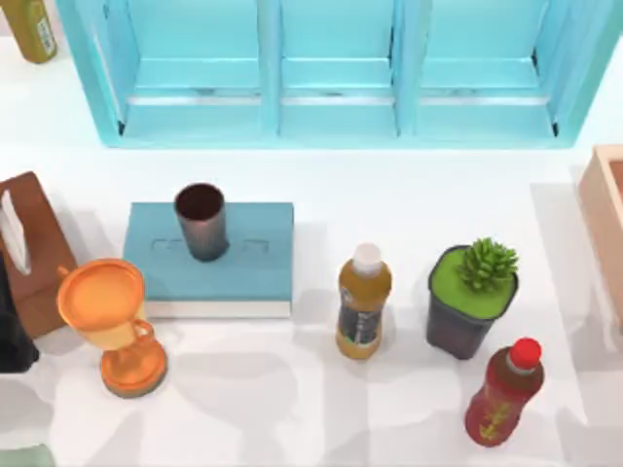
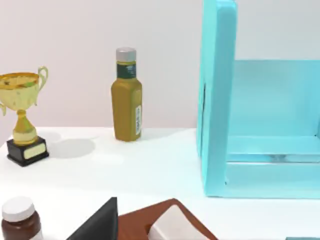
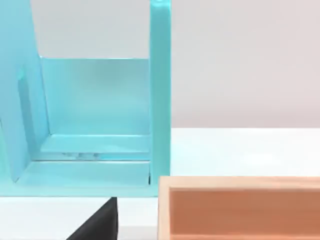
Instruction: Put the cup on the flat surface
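Note:
The cup (image 1: pixel 201 222), a small dark brown ribbed tumbler, stands upright on the teal book-like slab (image 1: pixel 243 272) left of the table's middle. The flat surface (image 1: pixel 282 409), the white mottled tabletop, spreads around and in front of the slab. A dark part of my left arm (image 1: pixel 12 341) sits at the top view's left edge, well away from the cup. A dark piece of my left gripper (image 2: pixel 100 225) juts into the left wrist view, and a similar piece of my right gripper (image 3: pixel 97 222) into the right wrist view. Nothing is held.
An orange goblet (image 1: pixel 109 326) and a brown tissue box (image 1: pixel 29 253) stand left of the slab. To its right are an amber bottle (image 1: pixel 363 302), a potted plant (image 1: pixel 472 297) and a red bottle (image 1: pixel 503 392). A teal shelf (image 1: pixel 331 68) lines the back, a wooden box (image 1: pixel 608 224) the right edge.

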Controlling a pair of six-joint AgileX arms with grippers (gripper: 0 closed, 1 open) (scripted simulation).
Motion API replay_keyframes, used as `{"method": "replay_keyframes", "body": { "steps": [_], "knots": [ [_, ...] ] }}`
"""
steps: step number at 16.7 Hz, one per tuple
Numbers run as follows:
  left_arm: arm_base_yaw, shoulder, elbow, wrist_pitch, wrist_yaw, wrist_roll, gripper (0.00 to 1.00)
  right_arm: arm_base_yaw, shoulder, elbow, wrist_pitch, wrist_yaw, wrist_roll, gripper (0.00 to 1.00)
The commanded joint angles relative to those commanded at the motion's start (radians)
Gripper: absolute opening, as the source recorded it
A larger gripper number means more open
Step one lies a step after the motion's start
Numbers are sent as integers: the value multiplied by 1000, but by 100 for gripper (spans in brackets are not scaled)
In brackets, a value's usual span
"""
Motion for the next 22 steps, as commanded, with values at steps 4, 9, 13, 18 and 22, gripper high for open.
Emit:
{"method": "replay_keyframes", "body": {
  "steps": [4,9,13,18,22],
  "knots": [
    [0,0,0,0,0,0,100,17,26,17,-19,-4,3,100],
    [0,0,0,0,0,0,100,154,251,195,-176,-26,43,100],
    [0,0,0,0,0,0,100,309,539,469,-367,-26,124,100],
    [0,0,0,0,0,0,100,504,962,949,-626,17,282,100],
    [0,0,0,0,0,0,100,640,1318,1397,-828,89,439,100]
  ]
}}
